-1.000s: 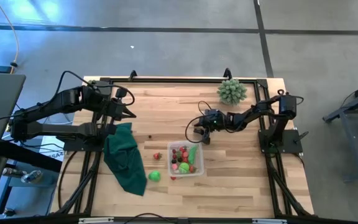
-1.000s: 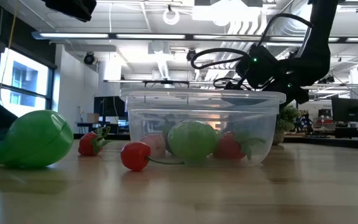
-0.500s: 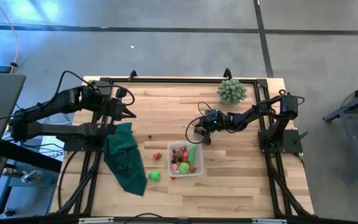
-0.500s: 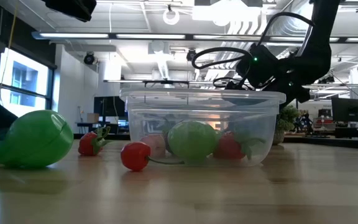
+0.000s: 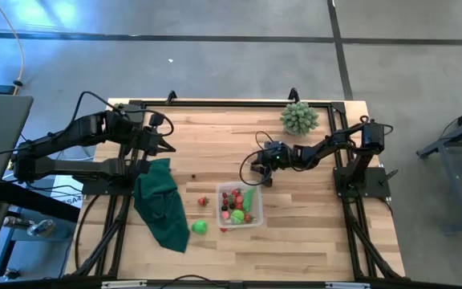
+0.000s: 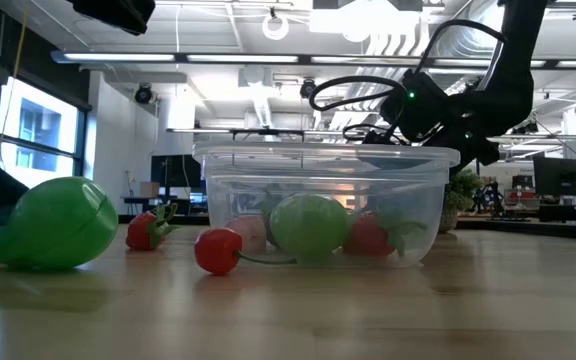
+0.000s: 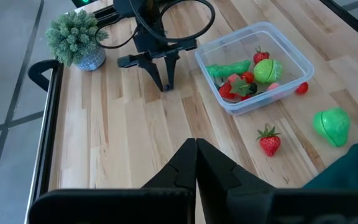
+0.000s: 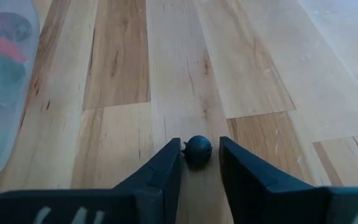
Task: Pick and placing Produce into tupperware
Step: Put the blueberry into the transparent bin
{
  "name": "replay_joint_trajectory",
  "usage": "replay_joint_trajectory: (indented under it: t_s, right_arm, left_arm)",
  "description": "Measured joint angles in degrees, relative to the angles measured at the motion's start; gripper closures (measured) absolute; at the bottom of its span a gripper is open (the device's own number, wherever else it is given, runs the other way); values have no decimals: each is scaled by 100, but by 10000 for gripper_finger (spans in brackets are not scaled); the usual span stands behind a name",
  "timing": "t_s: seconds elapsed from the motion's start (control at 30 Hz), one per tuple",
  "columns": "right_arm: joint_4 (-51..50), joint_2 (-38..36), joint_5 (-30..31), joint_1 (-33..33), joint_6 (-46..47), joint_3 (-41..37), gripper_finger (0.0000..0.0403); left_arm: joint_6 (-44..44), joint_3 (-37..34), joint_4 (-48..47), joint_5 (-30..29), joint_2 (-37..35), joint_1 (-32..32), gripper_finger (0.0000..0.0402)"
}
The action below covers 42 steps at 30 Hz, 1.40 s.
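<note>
The clear tupperware [image 5: 240, 205] stands on the table and holds several red and green produce pieces [image 7: 248, 73]. A strawberry [image 5: 203, 201], a green round piece [image 5: 200, 227] and a red cherry [image 5: 224, 229] lie loose beside it. My right gripper [image 5: 261, 174] is open, low over the table just beyond the tupperware's far right corner. Its fingers stand on either side of a small dark round berry [image 8: 197, 151] that lies on the wood. My left gripper [image 5: 167, 147] is shut and empty, held above the table's far left. My right gripper comes at the dark berry [image 8: 197, 151] slanting down from the table's right. The berry sits on the table between the fingertips, close by one finger [image 8: 171, 163], with a small gap to the other. I cannot tell whether a finger touches it.
A dark green cloth [image 5: 160, 205] lies crumpled at the left front. A pale green spiky plant [image 5: 299, 118] stands at the far right edge. A tiny dark piece [image 5: 193, 175] lies on the wood left of my right gripper. Bare wood lies right of the tupperware.
</note>
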Motion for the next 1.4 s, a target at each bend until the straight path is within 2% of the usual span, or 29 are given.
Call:
replay_joint_trajectory:
  t_s: [0.27, 0.63, 0.8, 1.03, 1.23, 1.4]
  right_arm:
    - [27, 4, -23, 2, 9, -7, 327]
    - [53, -92, 22, 6, 103, -11, 329]
    - [-245, -606, 170, 13, 113, -57, 330]
    - [-376, -1688, 257, -31, 518, 21, 330]
    - [-1538, -2545, 257, 139, 540, 815, 330]
    - [-2874, -2695, 270, 477, 542, 2010, 330]
  left_arm:
    - [-1, -1, 0, 0, 0, 1, 401]
    - [0, 0, 1, -1, 0, 0, 401]
    - [-2, -2, 0, 0, 0, 0, 401]
    - [-1, -2, 1, -1, 0, 1, 401]
    - [-1, 0, 0, -1, 0, 2, 401]
    - [0, -1, 0, 0, 0, 0, 401]
